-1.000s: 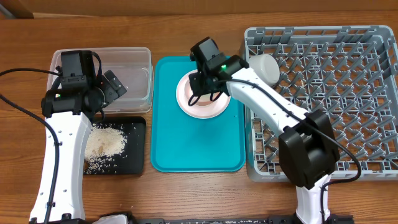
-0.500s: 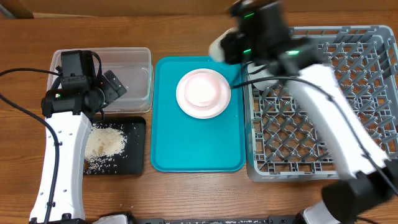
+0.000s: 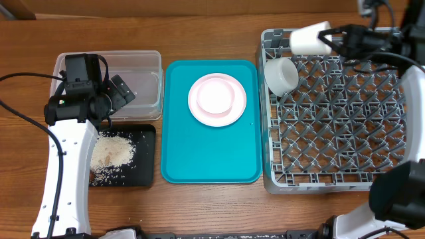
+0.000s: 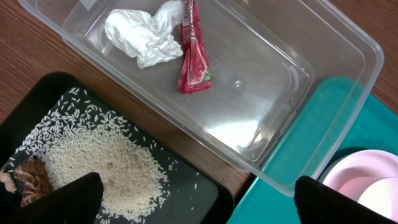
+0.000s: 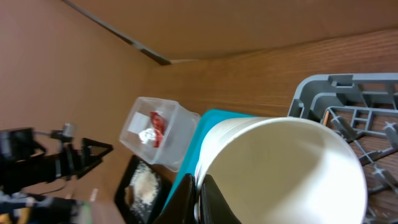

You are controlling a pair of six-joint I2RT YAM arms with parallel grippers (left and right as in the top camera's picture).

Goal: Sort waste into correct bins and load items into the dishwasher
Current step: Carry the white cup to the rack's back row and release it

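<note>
Overhead view: right tool (image 3: 334, 41) is clamped on a small white glossy cup (image 3: 309, 38), grey lattice dish rack (image 3: 345, 119) beneath; left tool (image 3: 119, 93) stands fully open, empty.

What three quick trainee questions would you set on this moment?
1. True or false: the pink-white plate sits in the grey dish rack.
2. The red snack wrapper lies in: A) the black tray, B) the clear tub, C) the dish rack.
3. What does the right pincer hold?
Key: 1 false, it is on the teal tray; 2 B; 3 a white cup.
</note>
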